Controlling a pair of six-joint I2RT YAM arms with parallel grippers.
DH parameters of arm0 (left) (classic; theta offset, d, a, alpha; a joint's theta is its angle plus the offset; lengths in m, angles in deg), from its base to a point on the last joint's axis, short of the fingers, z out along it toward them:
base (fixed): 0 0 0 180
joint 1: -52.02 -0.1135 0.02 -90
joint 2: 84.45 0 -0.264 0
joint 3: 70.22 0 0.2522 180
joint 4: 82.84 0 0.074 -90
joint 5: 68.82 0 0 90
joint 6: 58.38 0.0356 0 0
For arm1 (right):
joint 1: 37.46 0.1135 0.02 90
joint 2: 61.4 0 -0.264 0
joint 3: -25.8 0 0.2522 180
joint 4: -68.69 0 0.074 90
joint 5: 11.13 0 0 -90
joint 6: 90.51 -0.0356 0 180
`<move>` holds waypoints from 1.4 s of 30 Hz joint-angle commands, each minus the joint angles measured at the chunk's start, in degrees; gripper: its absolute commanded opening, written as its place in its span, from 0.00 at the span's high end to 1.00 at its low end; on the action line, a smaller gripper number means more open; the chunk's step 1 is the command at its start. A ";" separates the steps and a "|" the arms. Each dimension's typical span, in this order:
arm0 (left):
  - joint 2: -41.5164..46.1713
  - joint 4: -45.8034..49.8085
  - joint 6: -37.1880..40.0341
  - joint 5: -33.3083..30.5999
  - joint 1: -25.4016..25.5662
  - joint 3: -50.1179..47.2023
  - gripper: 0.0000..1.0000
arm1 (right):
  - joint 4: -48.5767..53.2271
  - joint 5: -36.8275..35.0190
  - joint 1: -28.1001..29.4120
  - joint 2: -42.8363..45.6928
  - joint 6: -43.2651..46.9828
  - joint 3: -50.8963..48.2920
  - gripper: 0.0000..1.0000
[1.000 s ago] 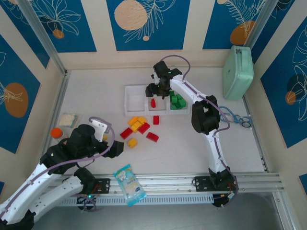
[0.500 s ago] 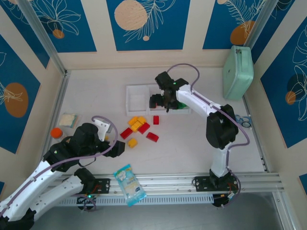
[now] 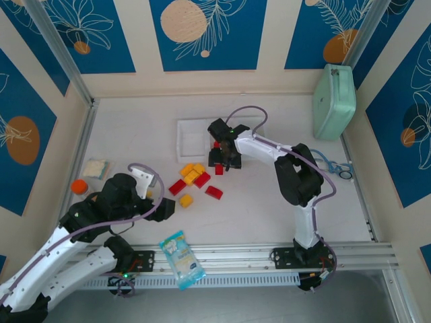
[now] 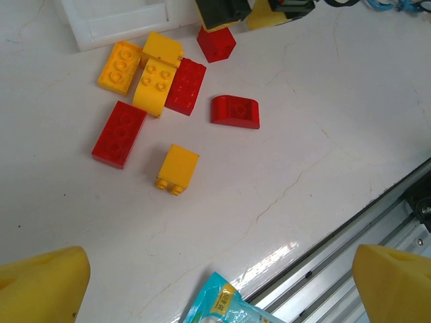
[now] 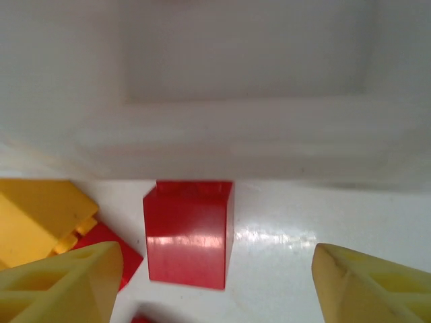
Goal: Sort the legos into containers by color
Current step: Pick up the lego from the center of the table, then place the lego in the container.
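white table [image 3: 135, 134], blue flower panels all round it. right claw [image 5: 215, 269] is down low at the near wall of the containers [image 5: 242, 145], fingers apart on either side of a red cube [image 5: 188, 232] that sits on the table, gap on both sides so not pinched. other loose legos [image 4: 155, 84], red and yellow, lie in a clump just beside it, outside the containers. left claw [image 4: 215, 289] hangs wide open over the near table, holding nothing.

red legos [image 4: 119, 133] loose near tray [image 3: 180, 141]: 4 | yellow legos [image 4: 177, 168] loose near tray: 4 | tray: 1 | mint case [image 3: 333, 101] right of tray: 1 | snack packet [image 3: 180, 259] well nearer than tray: 1
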 commanded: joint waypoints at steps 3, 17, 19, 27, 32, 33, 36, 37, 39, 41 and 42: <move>0.18 -0.80 0.68 1.01 0.10 -0.42 0.01 | 0.78 -0.21 0.03 -3.09 1.32 3.69 0.32; -0.38 -0.69 0.61 1.04 0.06 -0.34 0.01 | 1.91 -1.18 0.79 -7.46 3.96 5.72 0.55; -0.52 -0.67 0.61 1.13 0.11 -0.34 0.00 | 2.34 -0.90 0.93 -7.32 4.14 5.55 0.61; -0.50 -0.60 0.62 1.03 0.06 -0.40 0.01 | 4.87 0.22 2.73 -1.05 6.53 5.38 0.74; -0.35 -0.65 0.61 0.88 -0.01 -0.29 0.01 | 6.85 0.53 3.60 3.43 8.20 9.32 0.75; -0.26 -0.65 0.61 0.86 0.08 -0.34 0.01 | 7.29 0.12 3.43 3.81 8.72 10.68 0.75; -0.22 -0.60 0.70 0.98 0.05 -0.29 0.01 | 7.30 -1.24 2.23 3.34 11.06 14.14 0.75; -0.22 -0.63 0.70 0.95 0.04 -0.27 0.01 | 8.17 -1.13 1.42 2.31 12.03 16.23 0.75; -0.06 -0.60 0.70 0.79 0.04 -0.29 0.01 | 8.78 -1.22 -0.01 0.20 13.86 19.41 0.75; 0.21 -0.54 0.70 0.36 0.05 -0.24 0.01 | 9.95 -0.98 -1.42 -2.36 15.53 23.56 0.75; 0.39 -0.52 0.75 0.25 -0.03 -0.27 0.01 | 10.47 -1.14 -2.10 -3.78 16.16 25.66 0.76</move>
